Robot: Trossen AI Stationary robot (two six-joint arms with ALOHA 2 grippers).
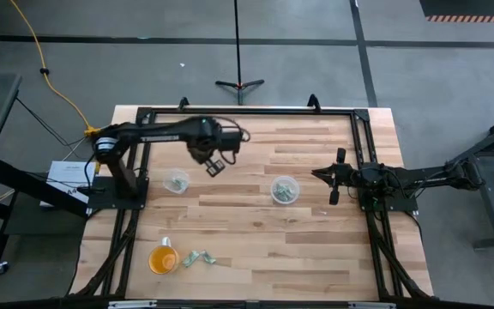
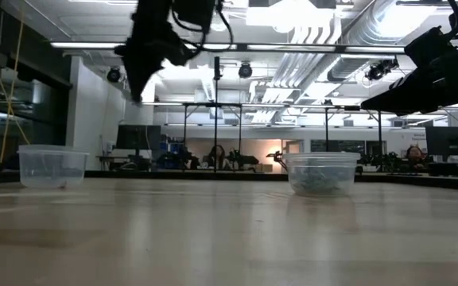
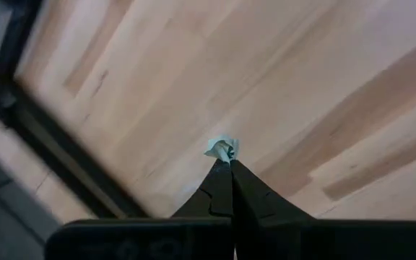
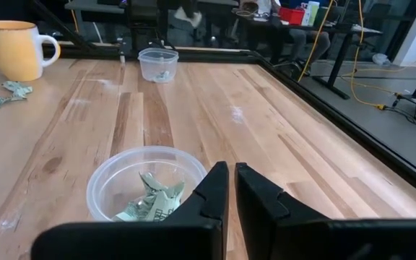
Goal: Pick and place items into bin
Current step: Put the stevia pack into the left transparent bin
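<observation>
Pale wood tabletop in an open workshop, two clear bins on it, one scrap aloft.

The left end effector, in the high view's upper-left-centre, is clamped on a tiny wrapper scrap held only at the tips; it could slip out short of the near bin. Both wrist views show that scrap. The right wrist view shows scraps inside the second bin under the right end effector, fingers slightly apart. More scraps lie beside the orange cup.
</observation>
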